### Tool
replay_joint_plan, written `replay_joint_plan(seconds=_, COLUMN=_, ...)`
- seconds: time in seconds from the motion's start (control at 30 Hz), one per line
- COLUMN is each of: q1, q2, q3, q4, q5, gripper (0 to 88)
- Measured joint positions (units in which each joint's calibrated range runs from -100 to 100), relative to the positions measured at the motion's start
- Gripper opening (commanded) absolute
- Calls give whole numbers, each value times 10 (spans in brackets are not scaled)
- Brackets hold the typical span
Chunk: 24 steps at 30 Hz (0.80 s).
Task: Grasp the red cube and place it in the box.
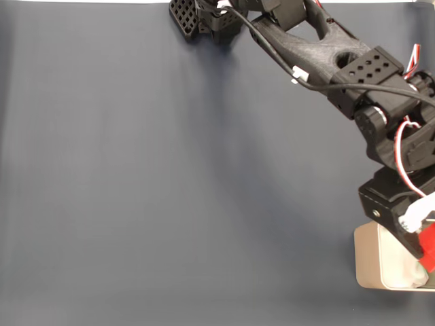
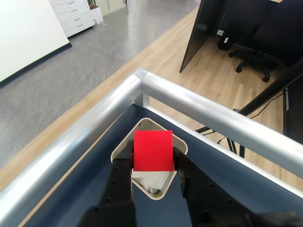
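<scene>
Desk (image 1: 170,176): dark blue cloth, running left from the box.
My left finger (image 2: 124,163): pressed flat on the left face of the red cube, above the box.
Red cube (image 2: 152,150): clamped between my fingers, hanging directly over the box in the wrist view; in the fixed view it peeks out above the box's right part (image 1: 428,251).
Handling: I judge it light and stiff, matte rather than slippery; the opposite flat faces are the right hold.
My right finger (image 2: 179,161): clenched on the cube's right face.
Box (image 2: 124,143): beige, white wadding inside, below the cube, in the desk's railed corner.
</scene>
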Motion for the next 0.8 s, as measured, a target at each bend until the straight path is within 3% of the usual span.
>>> replay_joint_plan(seconds=0.43, q1=-1, q2=0, q3=0, q4=0, q5=1, gripper=383)
replay_joint_plan(seconds=0.8, q1=-1, q2=0, q3=0, q4=1, q5=1, gripper=409)
